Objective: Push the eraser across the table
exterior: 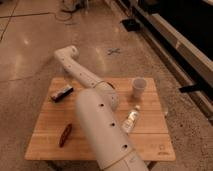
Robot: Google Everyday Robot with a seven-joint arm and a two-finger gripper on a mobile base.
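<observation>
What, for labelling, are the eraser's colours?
The eraser is black with a white strip, clearest in the camera view; the gripper is out of view.

Dim warm light, glare beyond tool

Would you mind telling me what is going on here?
A white robot arm reaches over the light wooden table. Its gripper, at the arm's far end, is above the far left edge, beyond the eraser and not touching it. The eraser lies near the left edge, not yet pushed across. A cup, a clear bottle and a reddish-brown item also sit there.
</observation>
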